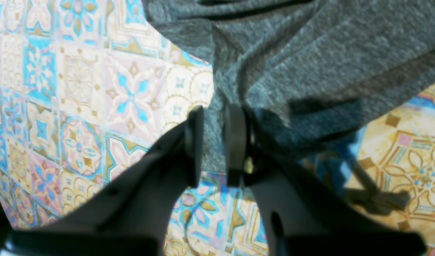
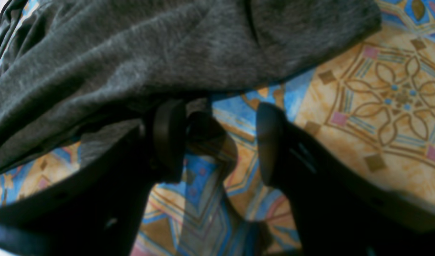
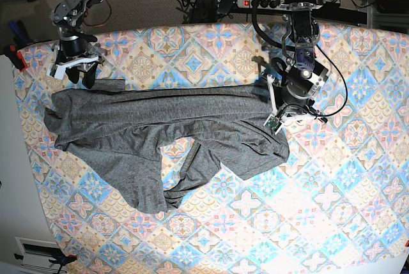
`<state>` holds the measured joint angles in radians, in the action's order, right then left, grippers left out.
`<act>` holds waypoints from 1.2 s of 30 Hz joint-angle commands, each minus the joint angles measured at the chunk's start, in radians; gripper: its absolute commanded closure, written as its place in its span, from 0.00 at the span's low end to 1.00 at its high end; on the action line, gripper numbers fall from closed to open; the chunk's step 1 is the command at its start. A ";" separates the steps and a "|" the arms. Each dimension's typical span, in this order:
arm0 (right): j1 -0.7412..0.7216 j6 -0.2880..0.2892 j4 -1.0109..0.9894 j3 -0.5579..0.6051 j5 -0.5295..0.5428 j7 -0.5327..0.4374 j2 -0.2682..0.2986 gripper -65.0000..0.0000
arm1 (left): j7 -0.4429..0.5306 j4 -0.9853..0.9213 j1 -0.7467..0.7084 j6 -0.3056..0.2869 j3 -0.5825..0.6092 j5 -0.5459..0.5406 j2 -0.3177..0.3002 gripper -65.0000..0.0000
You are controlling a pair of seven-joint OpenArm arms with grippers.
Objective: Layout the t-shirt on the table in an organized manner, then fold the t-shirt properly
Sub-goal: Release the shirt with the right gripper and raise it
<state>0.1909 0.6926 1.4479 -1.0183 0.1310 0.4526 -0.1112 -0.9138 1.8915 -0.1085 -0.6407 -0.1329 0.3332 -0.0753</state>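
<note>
So the t-shirt (image 3: 185, 114) is lying all rumpled across the patterned desk (image 3: 332, 223), with creases and loose bits sticking out. Left hand (image 1: 215, 147) hangs over one end, parted a little; right hand (image 2: 217, 142) is about half open near the other, both blocking some fabric.

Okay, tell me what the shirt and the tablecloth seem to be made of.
The shirt looks like soft, matte jersey: heathered grey, falling in loose folds. The tablecloth has a smooth, printed tile pattern; woven cloth or coated vinyl, I can't tell which.
</note>
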 commanded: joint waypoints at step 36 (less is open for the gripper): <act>0.084 0.006 0.004 0.203 -0.121 -0.007 0.011 1.00 | 0.011 0.018 0.014 0.005 0.000 -0.003 -0.001 0.83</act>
<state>0.2695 0.7078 1.4494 -0.8162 0.0555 0.3893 -0.1013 -0.9138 1.8915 -0.1089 -0.6407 -0.1341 0.3370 -0.0753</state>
